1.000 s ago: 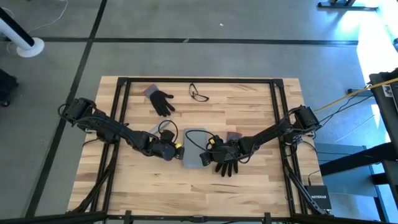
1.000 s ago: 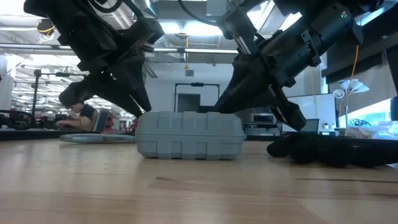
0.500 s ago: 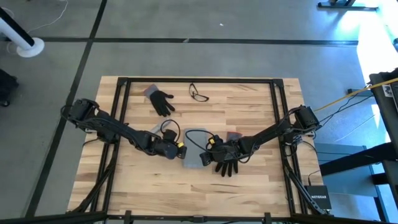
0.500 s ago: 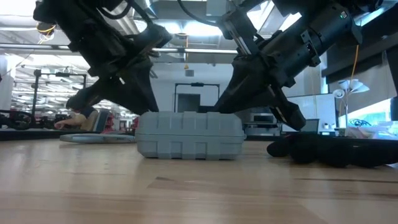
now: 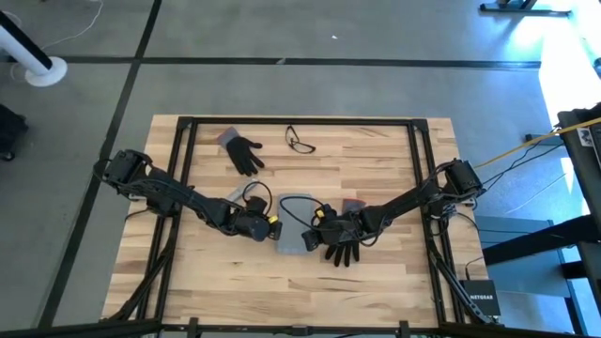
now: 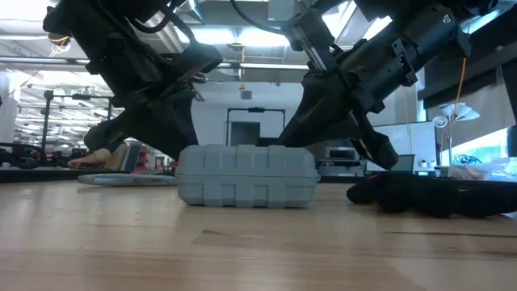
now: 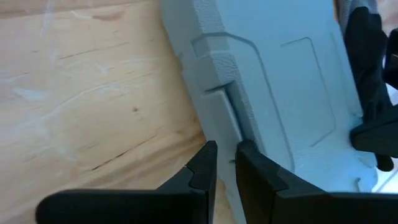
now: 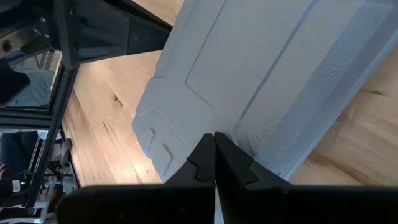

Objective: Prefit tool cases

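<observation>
Tool case [image 5: 294, 225] lies closed, mid-table [image 5: 376, 282]. Left tool [image 7: 225, 163] narrow at its latch edge; right tool [image 8: 214, 152] shut, pressing the lid. Risk: left tool slips, case skids.

Blue-grey tool case [image 5: 292, 225], black glove [image 5: 246, 154]

pale wooden plank tabletop [image 5: 376, 282] | black fabric glove [image 5: 245, 154] near far edge | thin wire-framed eyeglasses [image 5: 300, 142] beside it | second black glove [image 5: 342, 248] mid-table | black router box [image 5: 480, 300] off right corner
</observation>
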`<state>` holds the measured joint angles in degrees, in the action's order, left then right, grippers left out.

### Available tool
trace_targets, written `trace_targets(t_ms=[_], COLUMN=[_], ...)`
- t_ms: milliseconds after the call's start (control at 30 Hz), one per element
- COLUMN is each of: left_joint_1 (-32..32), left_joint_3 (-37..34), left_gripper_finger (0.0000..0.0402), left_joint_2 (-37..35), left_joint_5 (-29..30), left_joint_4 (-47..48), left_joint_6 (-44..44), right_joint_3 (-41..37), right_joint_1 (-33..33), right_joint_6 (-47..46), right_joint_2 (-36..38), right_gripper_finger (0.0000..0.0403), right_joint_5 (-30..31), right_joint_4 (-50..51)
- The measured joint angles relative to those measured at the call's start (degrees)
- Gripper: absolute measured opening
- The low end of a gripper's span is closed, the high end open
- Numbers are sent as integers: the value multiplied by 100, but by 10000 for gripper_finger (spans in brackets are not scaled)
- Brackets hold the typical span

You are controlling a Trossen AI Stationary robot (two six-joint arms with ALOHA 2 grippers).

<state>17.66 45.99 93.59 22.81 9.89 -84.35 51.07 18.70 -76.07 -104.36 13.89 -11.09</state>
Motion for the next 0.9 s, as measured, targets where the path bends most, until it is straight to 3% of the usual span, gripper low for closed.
trace_targets(t_ms=[300, 900], left_joint_1=[-60, -211], left_joint_3=[-49, 84], left_gripper_finger=[3, 1], left_joint_2=[205, -366], left_joint_5=[-162, -55], left_joint_4=[-121, -294], left_joint_6=[-46, 794], right_joint_3=[0, 0], right_joint_1=[0, -72], right_joint_6=[100, 249], right_joint_2=[-2, -2], right_gripper_finger=[0, 0], right_joint_5=[-107, -235], right_joint_4=[-45, -48])
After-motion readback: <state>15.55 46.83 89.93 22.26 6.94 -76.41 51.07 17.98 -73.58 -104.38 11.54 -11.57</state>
